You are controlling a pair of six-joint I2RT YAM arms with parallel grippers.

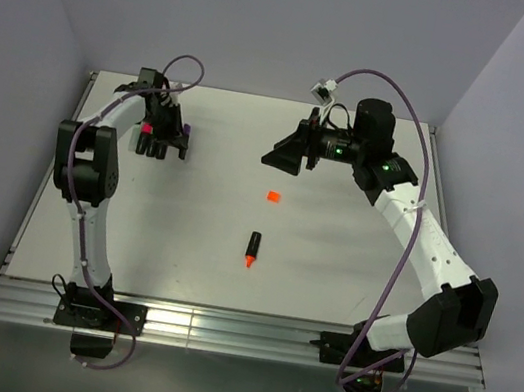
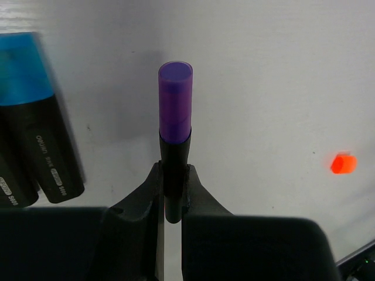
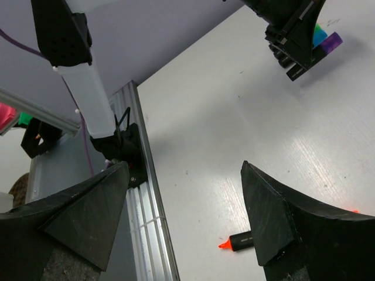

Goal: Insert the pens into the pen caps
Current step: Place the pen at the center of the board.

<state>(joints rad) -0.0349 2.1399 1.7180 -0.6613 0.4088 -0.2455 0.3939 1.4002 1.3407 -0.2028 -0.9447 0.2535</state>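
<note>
Left gripper (image 2: 173, 175) pinches the purple-ended black marker (image 2: 175, 111) by its barrel end, far-left over the white bench (image 1: 352, 263); so short a hold may let it pivot or slip. Right gripper (image 3: 186, 222) hangs spread and empty. Orange-tipped black marker (image 1: 252, 247) and small orange plastic cap (image 1: 273, 196) lie apart mid-bench; a careless descent could knock either away.

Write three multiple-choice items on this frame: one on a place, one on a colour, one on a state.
1. Relative to the black orange-tipped pen, the small orange plastic cap lies:
A) on its tip
B) apart from it, beyond its black end
C) under it

2. The cap on the black pen in the left gripper is:
A) green
B) orange
C) purple

3. The right gripper is:
A) open and empty
B) shut on a pen
C) shut on a cap

Key: 1 B, a gap shows between them in the top view. 2 C, the left wrist view shows purple. 3 A, its jaws stand wide with nothing between.
</note>
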